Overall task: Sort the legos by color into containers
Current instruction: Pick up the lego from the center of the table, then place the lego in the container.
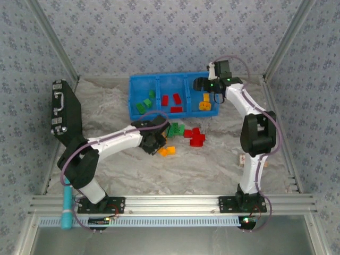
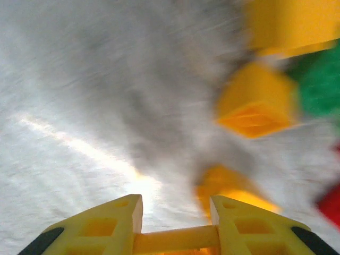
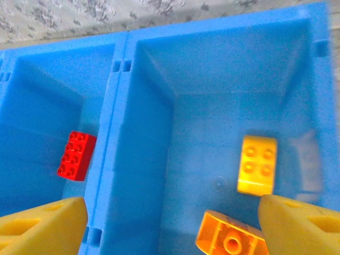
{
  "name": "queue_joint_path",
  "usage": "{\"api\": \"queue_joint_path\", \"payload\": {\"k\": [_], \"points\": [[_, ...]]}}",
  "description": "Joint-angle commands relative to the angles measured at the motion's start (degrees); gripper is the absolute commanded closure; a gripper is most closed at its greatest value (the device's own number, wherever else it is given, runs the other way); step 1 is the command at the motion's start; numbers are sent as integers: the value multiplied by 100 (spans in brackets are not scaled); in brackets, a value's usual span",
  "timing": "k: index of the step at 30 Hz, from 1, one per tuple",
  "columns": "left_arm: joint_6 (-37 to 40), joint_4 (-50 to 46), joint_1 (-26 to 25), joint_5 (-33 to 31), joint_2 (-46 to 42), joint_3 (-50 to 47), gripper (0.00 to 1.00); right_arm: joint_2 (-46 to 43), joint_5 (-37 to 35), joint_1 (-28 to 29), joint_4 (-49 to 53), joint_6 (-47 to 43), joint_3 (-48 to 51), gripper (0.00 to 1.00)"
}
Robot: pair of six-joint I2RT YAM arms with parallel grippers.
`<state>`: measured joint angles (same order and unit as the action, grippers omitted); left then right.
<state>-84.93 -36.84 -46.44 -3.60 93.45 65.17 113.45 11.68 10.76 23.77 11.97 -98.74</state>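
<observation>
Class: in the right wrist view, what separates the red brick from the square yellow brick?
A blue divider wall stands between the red brick and the yellow brick; the right wrist view shows it.

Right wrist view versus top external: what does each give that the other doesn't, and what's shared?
Right wrist: studs on the yellow brick and the orange curved brick, framed by the open right gripper. Top external: loose bricks on the table, the left gripper beside them, green bricks in the left compartment, the black case. Shared: the blue bin, its right compartment's two bricks, a red brick in the middle.
</observation>
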Motion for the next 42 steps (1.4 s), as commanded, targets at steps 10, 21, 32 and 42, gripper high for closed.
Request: {"api": "queue_joint_path", "payload": {"k": [10, 21, 32, 42], "points": [[1415, 1424, 434, 92, 2076, 3364, 68, -2183, -294, -831, -296, 275, 1927, 13], [1890, 203, 425, 192, 5415, 9144, 68, -3589, -466, -874, -459, 542, 3639, 13], [2683, 599, 294, -409, 5836, 9210, 46, -4237, -170, -672, -532, 771, 4436, 12], [3999, 363, 604, -455, 4648, 9367, 37, -4985, -98, 880, -508, -21, 5272, 11]]}}
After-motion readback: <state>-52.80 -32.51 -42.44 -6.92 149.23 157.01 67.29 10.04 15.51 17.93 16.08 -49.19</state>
